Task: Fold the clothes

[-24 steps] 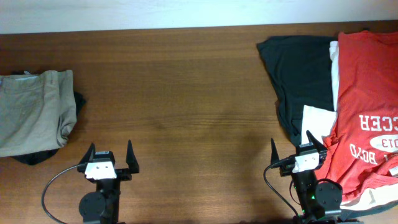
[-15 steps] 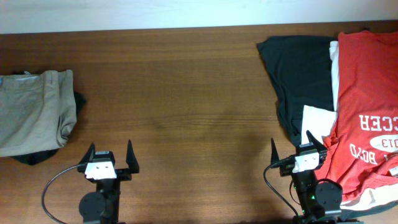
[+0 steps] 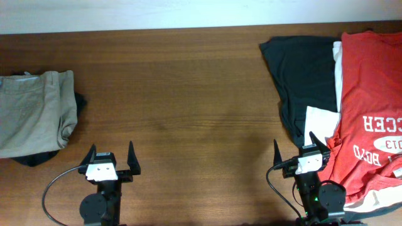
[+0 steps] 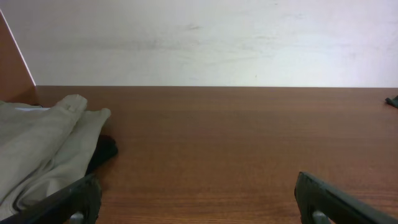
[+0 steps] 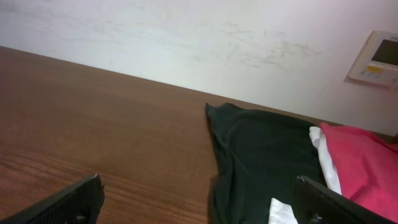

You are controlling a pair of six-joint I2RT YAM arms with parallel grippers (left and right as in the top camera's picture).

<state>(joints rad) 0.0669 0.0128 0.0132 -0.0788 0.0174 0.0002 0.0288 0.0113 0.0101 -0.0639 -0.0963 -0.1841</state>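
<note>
Beside the red-orange T-shirt [image 3: 370, 94], the right end effector [image 3: 301, 148] stays motionless.

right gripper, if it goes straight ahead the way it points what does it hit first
Probably the black shirt, whose edge lies just ahead of the right gripper. The white shirt sits close beside that line, so this is uncertain.

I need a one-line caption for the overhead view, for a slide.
Left gripper and right gripper open; red T-shirt atop white shirt and black shirt at right, khaki garment at left.
</note>
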